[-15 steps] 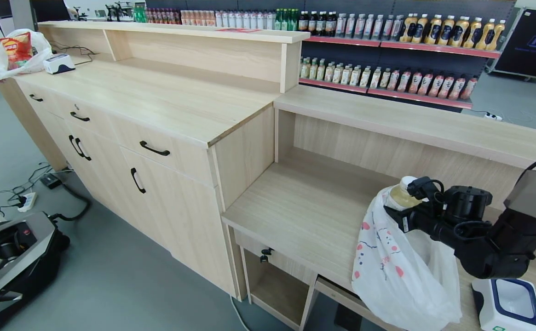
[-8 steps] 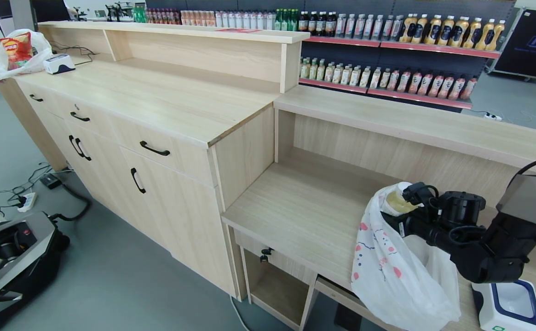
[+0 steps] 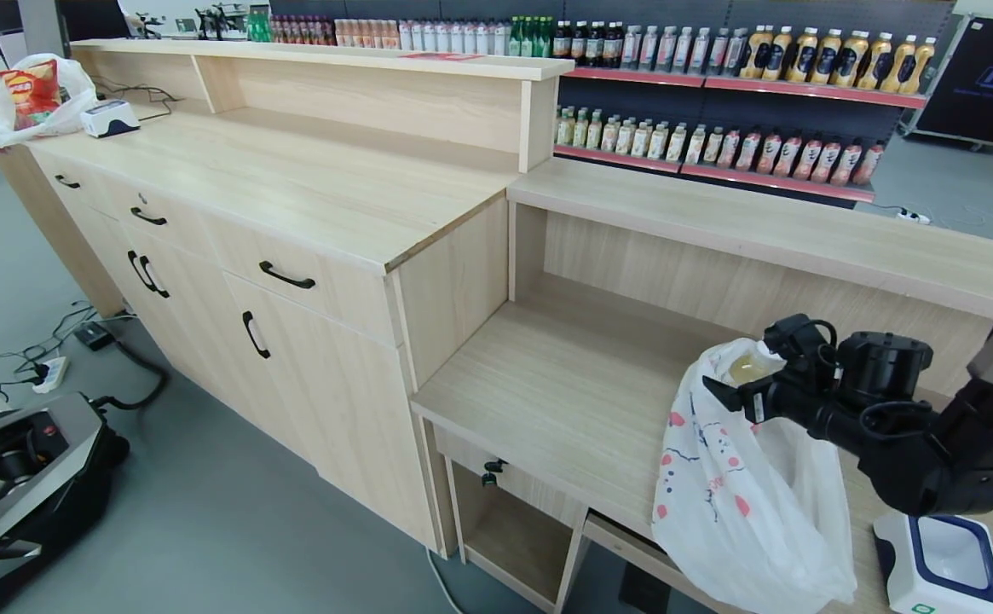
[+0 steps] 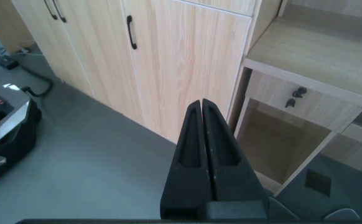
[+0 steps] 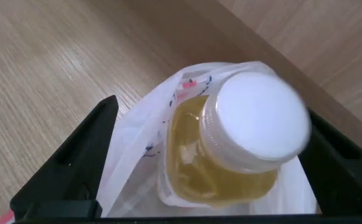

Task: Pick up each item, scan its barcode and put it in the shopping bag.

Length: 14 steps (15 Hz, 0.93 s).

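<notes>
Black jointed right arm (image 3: 914, 465), looped cable (image 3: 878, 419), wedge-fingered pincer (image 3: 743, 360).

Shelves (image 3: 803, 89): red-edged racks behind the table (image 3: 564, 384), lined with rows of drink bottles (image 3: 803, 55).
Cupboards (image 3: 326, 384): pale wood fronts under the long top, black handles (image 3: 285, 276).
Floor (image 3: 206, 512): grey, with a power strip (image 3: 50, 373) and loose cables (image 3: 36, 348).

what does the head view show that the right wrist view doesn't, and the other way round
Head view: the scanner beside the shopping bag, the bag's whole shape, and drink shelves behind. Right wrist view: the bottle from above, white cap up, right gripper spread open either side of it. Both: the yellow bottle in the bag's mouth, gripper at it, on the wooden counter.
</notes>
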### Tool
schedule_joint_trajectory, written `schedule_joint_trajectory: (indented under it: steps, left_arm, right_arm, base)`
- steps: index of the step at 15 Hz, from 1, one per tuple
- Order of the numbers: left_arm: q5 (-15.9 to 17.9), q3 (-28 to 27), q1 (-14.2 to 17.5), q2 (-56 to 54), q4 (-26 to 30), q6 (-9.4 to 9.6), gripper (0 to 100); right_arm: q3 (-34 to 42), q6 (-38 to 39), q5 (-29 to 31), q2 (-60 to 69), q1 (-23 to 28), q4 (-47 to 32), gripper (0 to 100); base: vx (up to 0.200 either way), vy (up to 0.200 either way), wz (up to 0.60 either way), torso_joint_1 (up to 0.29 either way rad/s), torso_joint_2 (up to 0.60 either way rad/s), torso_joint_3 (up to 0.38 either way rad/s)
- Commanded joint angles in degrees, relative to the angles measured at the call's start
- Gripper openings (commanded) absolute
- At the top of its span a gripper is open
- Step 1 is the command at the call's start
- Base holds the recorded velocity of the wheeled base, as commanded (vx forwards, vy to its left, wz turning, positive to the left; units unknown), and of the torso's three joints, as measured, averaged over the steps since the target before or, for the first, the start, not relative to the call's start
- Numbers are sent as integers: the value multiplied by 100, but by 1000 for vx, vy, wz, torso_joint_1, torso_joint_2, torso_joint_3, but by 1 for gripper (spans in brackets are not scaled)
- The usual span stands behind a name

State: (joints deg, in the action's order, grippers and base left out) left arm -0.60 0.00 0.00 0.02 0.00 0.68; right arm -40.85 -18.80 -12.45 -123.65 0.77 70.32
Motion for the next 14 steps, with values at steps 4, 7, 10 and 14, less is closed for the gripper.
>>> schedule_joint_trajectory:
  steps: [4, 7, 10, 14]
  left_arm:
    - [-2, 0, 0, -2, 0, 2, 0]
    - [-2, 0, 0, -2, 0, 2, 0]
    - [-2, 0, 0, -2, 0, 2, 0]
    - [-2, 0, 0, -2, 0, 2, 0]
  right_arm:
    - [640, -212, 849, 2389, 319, -1565, 100]
    - [798, -256, 1130, 3725, 855, -2953, 100]
    - [719, -441, 1227, 4499, 1866, -3481, 100]
    - [376, -107, 2062, 4718, 2753, -4430, 100]
  base:
    - [0, 0, 0, 0, 0, 0]
    - [0, 0, 0, 0, 0, 0]
    - [0, 0, -400, 2, 5, 2]
    - [0, 0, -600, -1, 4, 1]
